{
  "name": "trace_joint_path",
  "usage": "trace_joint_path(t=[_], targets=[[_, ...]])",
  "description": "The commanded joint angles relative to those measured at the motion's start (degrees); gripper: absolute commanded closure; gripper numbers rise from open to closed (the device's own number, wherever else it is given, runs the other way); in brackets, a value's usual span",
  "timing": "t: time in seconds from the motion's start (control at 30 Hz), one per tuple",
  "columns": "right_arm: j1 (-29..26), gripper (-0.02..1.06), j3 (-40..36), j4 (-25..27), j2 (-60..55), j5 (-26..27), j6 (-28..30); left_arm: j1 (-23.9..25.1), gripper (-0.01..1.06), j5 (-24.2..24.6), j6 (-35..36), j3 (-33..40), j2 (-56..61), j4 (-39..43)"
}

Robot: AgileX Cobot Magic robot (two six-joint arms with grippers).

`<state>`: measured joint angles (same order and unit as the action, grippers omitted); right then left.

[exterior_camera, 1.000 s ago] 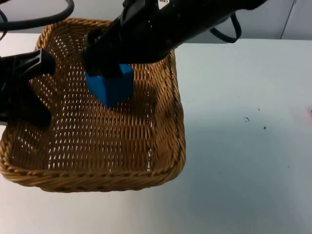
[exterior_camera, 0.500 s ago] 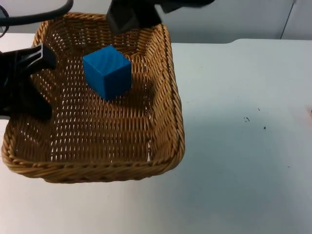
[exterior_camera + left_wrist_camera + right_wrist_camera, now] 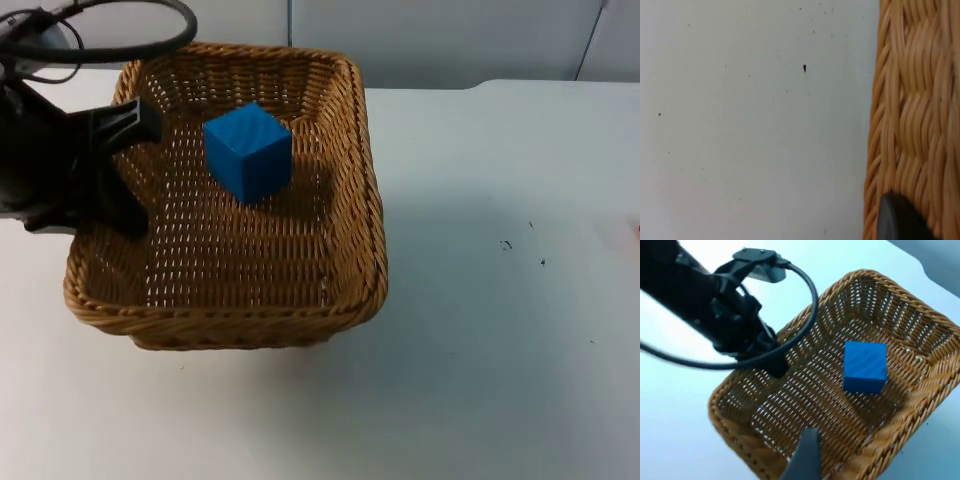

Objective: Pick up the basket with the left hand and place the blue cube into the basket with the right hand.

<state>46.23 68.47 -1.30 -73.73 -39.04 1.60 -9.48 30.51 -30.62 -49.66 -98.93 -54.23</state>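
Basket (image 3: 345, 190): tan-brown wicker, tight braided rim, open weave floor letting white show through in small gaps. Cube (image 3: 248, 152): solid blue, faint diagonal grain, top face lighter than sides. Table (image 3: 500, 300): white with a few dark specks; left gripper (image 3: 115, 165) black.

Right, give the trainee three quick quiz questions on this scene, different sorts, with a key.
1. True or false: the blue cube lies inside the basket.
2. Which gripper is at the basket's rim? A) left gripper B) right gripper C) both
3. Fill in: in the right wrist view the cube rests on the basket's woven ____.

Key: 1 true. 2 A: the left gripper sits over the rim on the left arm's side, one finger inside the basket. 3 floor.
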Motion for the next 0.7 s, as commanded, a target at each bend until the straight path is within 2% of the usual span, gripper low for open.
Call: trace_joint_path(t=[0.0,0.13,0.27,0.67], targets=[[0.17,0.27,-3.35,-0.01,3.41,1.89,0.36,-0.40,1.05,-0.52,-4.12,-1.40,-2.13,-5.40],[0.17,0.27,-9.20,1.30,10.43,2.42,-0.30,-0.40,1.05,-0.52,-8.44,-3.65,-6.47,-10.71],[0.17,0.27,-13.04,2.92,16.79,2.42,-0.17,-0.40,1.05,-0.01,-10.32,-5.79,-9.56,-11.35],[0.17,0.27,-20.40,3.07,33.89,2.20,-0.17,-0.40,1.05,-1.20,-12.34,-8.40,-16.24,-13.01]])
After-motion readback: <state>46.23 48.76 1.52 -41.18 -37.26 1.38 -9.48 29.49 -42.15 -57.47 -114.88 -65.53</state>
